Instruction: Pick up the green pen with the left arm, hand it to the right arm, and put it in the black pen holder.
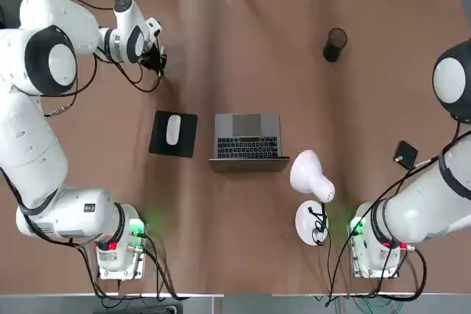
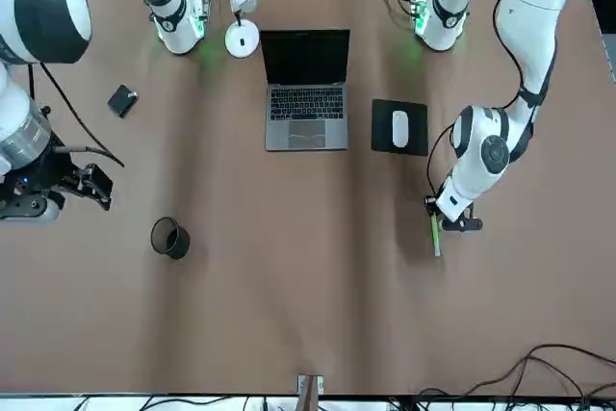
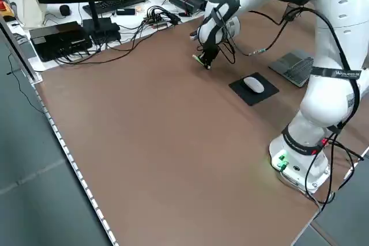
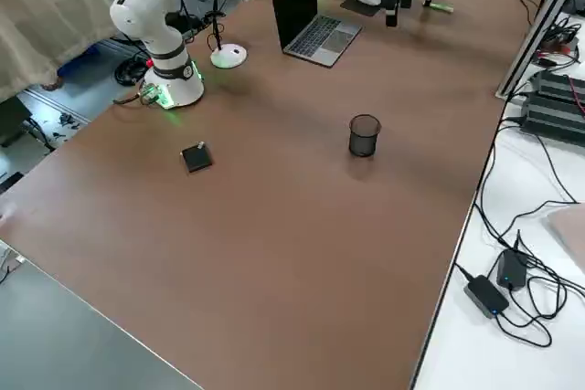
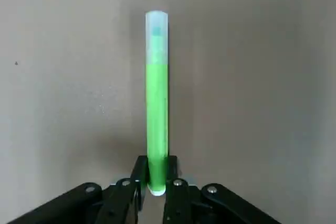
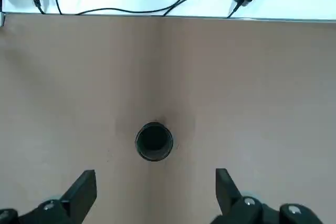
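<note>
The green pen [image 5: 156, 103] is a thin bright green stick with a pale cap, low over the brown table at the far left. My left gripper [image 5: 156, 184] is shut on its near end, and the rest of the pen sticks out past the fingertips. From across the table, the pen [image 2: 435, 235] pokes out below the left gripper [image 2: 441, 220]. The black pen holder [image 1: 335, 44] stands upright at the far right. My right gripper [image 6: 155, 192] hovers open above the pen holder [image 6: 154, 141], with nothing between its fingers.
An open laptop [image 1: 248, 140] sits mid-table, with a white mouse [image 1: 173, 130] on a black pad to its left and a white desk lamp [image 1: 313, 182] to its right. A small black box [image 1: 405, 154] lies near the right arm. Cables run along the far edge.
</note>
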Controlling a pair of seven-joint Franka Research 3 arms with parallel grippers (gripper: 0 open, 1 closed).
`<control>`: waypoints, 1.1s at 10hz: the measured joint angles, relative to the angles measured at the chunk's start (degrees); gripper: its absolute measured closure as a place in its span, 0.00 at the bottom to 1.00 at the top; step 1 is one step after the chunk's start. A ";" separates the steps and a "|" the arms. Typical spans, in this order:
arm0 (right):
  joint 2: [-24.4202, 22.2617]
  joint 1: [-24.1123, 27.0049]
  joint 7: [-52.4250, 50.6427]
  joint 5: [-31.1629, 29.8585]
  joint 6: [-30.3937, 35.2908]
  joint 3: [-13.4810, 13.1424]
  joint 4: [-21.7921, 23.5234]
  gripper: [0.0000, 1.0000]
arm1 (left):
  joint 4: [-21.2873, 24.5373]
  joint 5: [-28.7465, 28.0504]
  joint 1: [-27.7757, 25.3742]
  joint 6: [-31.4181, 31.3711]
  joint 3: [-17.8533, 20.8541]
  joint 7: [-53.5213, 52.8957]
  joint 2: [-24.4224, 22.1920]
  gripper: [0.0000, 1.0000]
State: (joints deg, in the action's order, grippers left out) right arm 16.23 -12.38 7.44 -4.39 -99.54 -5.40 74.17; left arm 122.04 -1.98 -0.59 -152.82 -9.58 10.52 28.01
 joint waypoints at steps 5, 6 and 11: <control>0.00 0.00 0.00 0.00 0.00 0.00 0.00 0.00 | -3.48 -4.33 0.01 -0.01 -0.07 -4.48 -3.62 0.82; 0.00 0.00 0.00 0.00 0.00 -0.01 0.00 0.00 | -6.52 -5.54 0.00 2.31 -0.59 -5.80 -3.99 0.82; 0.00 0.00 0.00 0.00 -0.01 -0.03 -0.01 0.00 | -31.68 -9.06 0.80 33.27 -8.98 -27.97 -5.26 0.82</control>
State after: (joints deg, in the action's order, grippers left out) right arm 16.23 -12.37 7.44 -4.39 -99.54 -5.44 74.16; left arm 90.36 -11.04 0.21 -119.55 -18.56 -17.45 22.75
